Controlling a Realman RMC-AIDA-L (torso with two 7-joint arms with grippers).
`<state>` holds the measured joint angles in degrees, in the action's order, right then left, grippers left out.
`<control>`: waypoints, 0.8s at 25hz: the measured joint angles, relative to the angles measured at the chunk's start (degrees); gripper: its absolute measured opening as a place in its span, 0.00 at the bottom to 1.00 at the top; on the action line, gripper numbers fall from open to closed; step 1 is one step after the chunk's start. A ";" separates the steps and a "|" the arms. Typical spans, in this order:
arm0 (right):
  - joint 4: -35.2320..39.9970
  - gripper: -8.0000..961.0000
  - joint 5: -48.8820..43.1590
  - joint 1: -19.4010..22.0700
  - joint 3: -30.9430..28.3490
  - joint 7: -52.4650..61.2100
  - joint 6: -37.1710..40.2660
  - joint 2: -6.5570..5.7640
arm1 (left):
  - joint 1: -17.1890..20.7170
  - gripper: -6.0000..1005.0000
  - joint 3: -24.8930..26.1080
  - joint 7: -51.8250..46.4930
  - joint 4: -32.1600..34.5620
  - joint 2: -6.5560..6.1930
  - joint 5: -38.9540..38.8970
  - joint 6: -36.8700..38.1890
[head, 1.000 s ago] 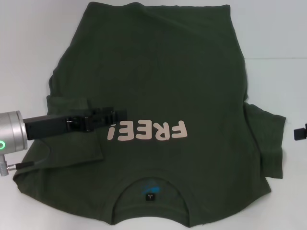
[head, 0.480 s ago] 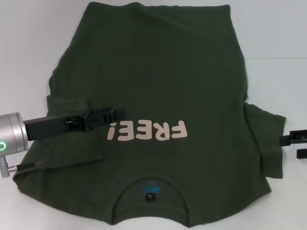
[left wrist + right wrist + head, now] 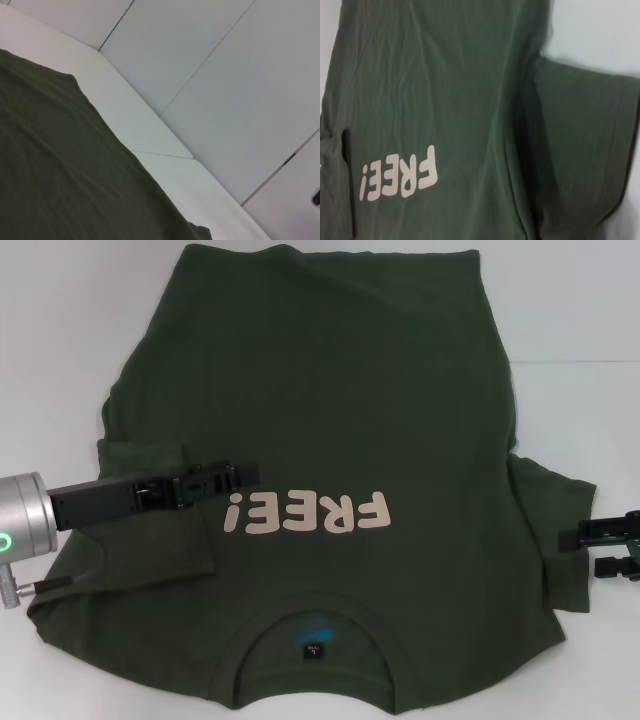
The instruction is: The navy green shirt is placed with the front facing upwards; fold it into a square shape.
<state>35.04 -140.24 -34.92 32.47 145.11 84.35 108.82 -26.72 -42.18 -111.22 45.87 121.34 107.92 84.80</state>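
The navy green shirt (image 3: 330,410) lies flat on the white table, front up, with its collar and blue label (image 3: 313,650) nearest me. The pink "FREE!" print (image 3: 305,512) shows on the chest. Its left sleeve (image 3: 150,550) is folded inward over the body. My left gripper (image 3: 250,476) reaches over that folded sleeve, its tip just left of the print. The right sleeve (image 3: 555,530) still spreads outward, and my right gripper (image 3: 590,550) stands open at its outer edge. In the right wrist view I see the shirt (image 3: 445,90) and that sleeve (image 3: 580,150) from above.
White table (image 3: 60,340) surrounds the shirt on the left, right and far sides. The left wrist view shows shirt cloth (image 3: 60,175), the table's far edge and pale wall panels (image 3: 225,75) behind it.
My right gripper has come in from the right edge to the outer edge of the right sleeve. The left gripper has barely shifted over the folded left sleeve.
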 joint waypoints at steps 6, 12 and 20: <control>-0.13 0.89 -0.05 -0.42 0.56 -0.02 -1.73 0.25 | 0.16 0.66 0.00 0.00 -0.09 -0.04 0.02 -0.38; -0.15 0.89 0.25 -0.79 1.00 -0.54 -2.89 0.96 | 0.30 0.66 0.00 -0.06 -0.09 -0.12 -0.01 -0.50; -1.44 0.87 0.36 -1.48 0.75 -0.68 -4.45 1.75 | 0.29 0.66 0.05 -0.10 -0.09 -0.19 -0.01 -0.63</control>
<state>33.60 -139.87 -36.40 33.23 144.42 79.90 110.57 -26.44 -42.13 -111.33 45.79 121.15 107.91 84.16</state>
